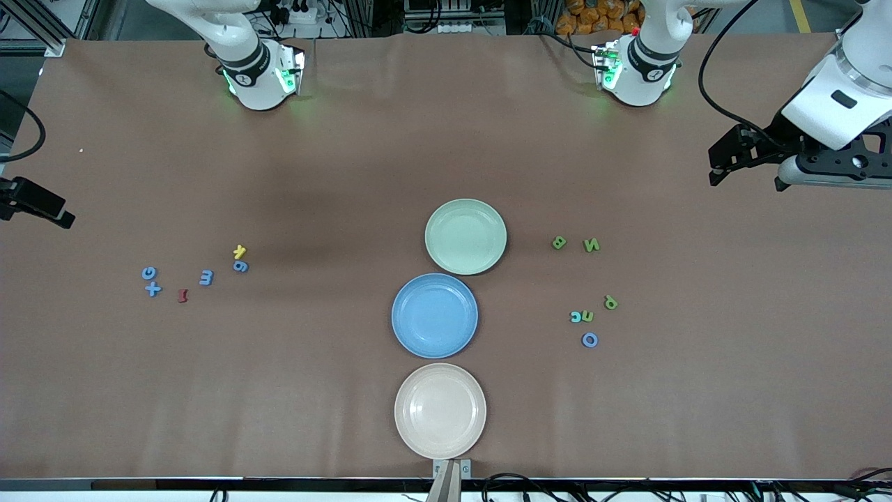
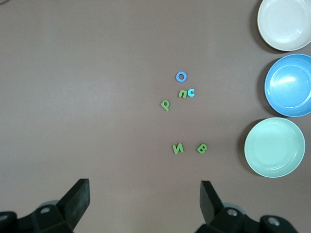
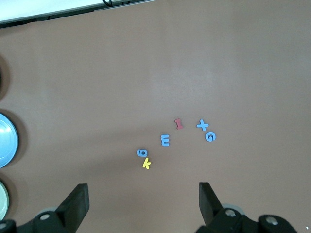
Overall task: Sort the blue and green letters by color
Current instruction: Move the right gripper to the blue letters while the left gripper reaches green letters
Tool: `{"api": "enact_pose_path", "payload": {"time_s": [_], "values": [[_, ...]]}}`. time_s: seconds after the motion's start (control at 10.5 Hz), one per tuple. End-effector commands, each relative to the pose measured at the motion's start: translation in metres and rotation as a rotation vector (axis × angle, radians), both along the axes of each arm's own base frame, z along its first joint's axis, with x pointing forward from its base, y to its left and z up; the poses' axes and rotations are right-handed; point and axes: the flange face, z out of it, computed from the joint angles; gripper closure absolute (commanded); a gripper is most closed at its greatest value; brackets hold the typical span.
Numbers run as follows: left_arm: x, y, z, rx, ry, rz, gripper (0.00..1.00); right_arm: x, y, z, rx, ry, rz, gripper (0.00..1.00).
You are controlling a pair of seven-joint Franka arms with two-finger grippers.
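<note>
Blue letters G [image 1: 149, 272], plus [image 1: 152, 288], E [image 1: 206, 277] and 6 [image 1: 240, 266] lie scattered toward the right arm's end of the table. Green letters B [image 1: 559, 242], N [image 1: 591, 245], P [image 1: 610, 302] and n [image 1: 588, 316] lie toward the left arm's end, with a blue O [image 1: 589, 339] close by. My left gripper [image 2: 145, 194] hangs open and empty high over the table's left-arm end, apart from the green letters. My right gripper [image 3: 144, 196] is open and empty too, high over the right-arm end, short of the blue letters.
Three empty plates stand in a row mid-table: pale green [image 1: 465, 236], blue [image 1: 435, 315] and, nearest the front camera, beige [image 1: 440, 411]. A yellow K [image 1: 240, 251] touches the 6. A dark red I [image 1: 183, 295] lies among the blue letters. A cyan c [image 1: 575, 317] sits beside the n.
</note>
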Motion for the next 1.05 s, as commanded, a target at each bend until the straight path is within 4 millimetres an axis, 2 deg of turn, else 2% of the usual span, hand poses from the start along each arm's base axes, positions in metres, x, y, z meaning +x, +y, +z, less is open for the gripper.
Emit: {"api": "enact_pose_path", "payload": {"time_s": [0.0,0.48,0.67,0.76,0.95], "values": [[-0.002,0.002,0.007,-0.006,0.003,-0.064,0.0,0.0,0.0,0.002,0.001,-0.005,-0.007,0.0],[0.004,-0.002,-0.006,0.001,0.027,-0.056,0.0,0.0,0.0,0.002,-0.001,-0.004,-0.007,0.0],[0.009,-0.001,-0.023,0.005,0.063,-0.052,0.0,0.0,-0.002,0.001,0.001,-0.003,-0.01,0.0],[0.007,0.001,-0.041,0.01,0.115,-0.043,0.0,0.0,-0.003,0.001,0.001,-0.002,-0.01,0.0],[0.024,-0.001,-0.089,0.011,0.202,0.034,0.0,0.002,-0.01,-0.004,0.001,0.006,-0.014,0.0]]}}
